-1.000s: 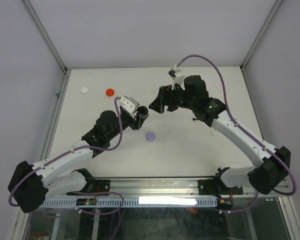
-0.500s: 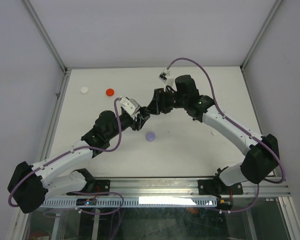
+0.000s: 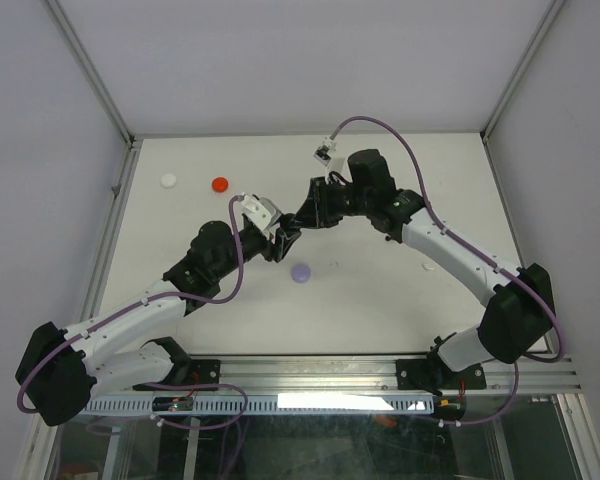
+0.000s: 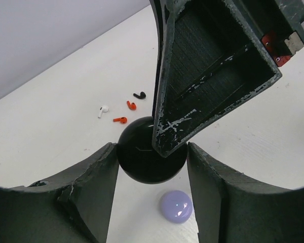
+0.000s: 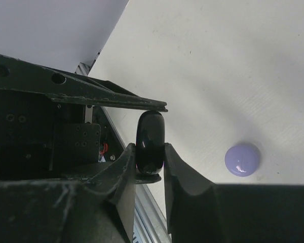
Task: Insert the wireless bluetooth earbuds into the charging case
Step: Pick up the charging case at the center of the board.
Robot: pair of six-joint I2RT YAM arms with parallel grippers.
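— Black charging case (image 4: pixel 142 162): where does it sit?

— Up off the table (image 3: pixel 380 300), near its middle and a little to the left, at the spot where your two arms meet. It is round and glossy.

— And the left gripper (image 3: pixel 283 245)?

— Your left fingers (image 4: pixel 91 177) stand at a middling width with the case wedged between them, one pad touching each side of its round edge. It is gripped.

— The right gripper (image 5: pixel 150 150)?

— Drawn in narrow. Your right wrist camera sees the case edge-on, pinched across its thin faces, with both fingertips pressed against it. So each claw has hold of the same case, and in the left wrist view one right finger crosses in front of its top.

— Where are the wireless bluetooth earbuds (image 4: pixel 131 105)?

— Loose on the table, apart from the held case. In your left wrist view they lie past it in a small scatter: a white one (image 4: pixel 103 110), two red ones and a black one (image 4: pixel 140 94), close together but not touching. From above they are too small to pick out.

— Anything else on the table?

— A lavender case (image 3: pixel 301 271) lies flat just near of the grippers. A red case (image 3: pixel 219 184) and a white case (image 3: pixel 169 180) sit side by side at the far left.
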